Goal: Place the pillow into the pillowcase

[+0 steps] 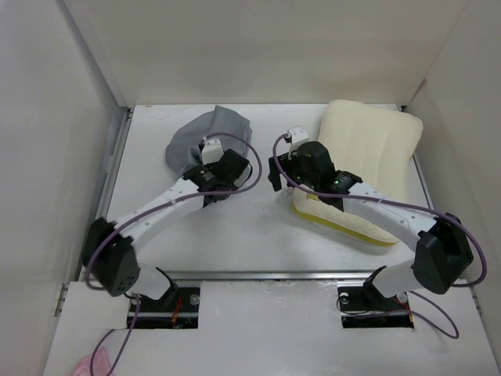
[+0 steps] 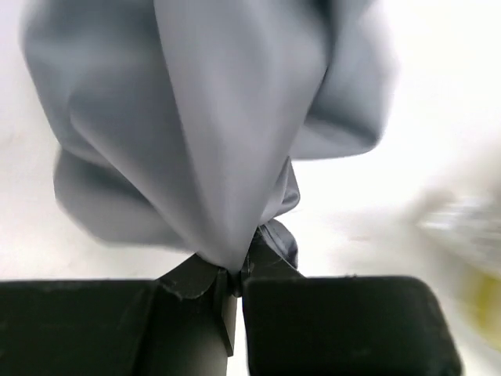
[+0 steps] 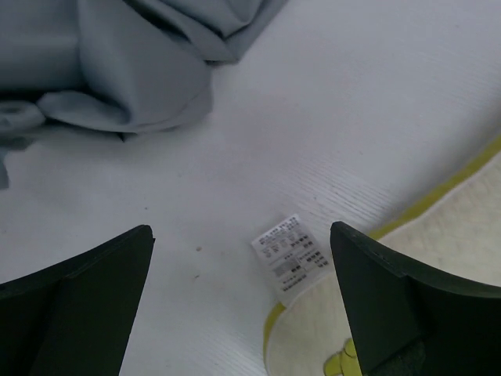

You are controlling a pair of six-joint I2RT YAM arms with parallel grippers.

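The grey pillowcase lies bunched at the back left of the table. My left gripper is shut on a fold of it; in the left wrist view the grey fabric rises from between the closed fingers. The cream pillow with a yellow edge band lies at the right. My right gripper is open and empty, well above the table at the pillow's near left corner. The right wrist view shows the pillow's corner, its white care label and the pillowcase beyond.
White walls enclose the table at the back and on both sides. The right arm reaches over the pillow's front edge. A pink object lies on the near ledge at the left.
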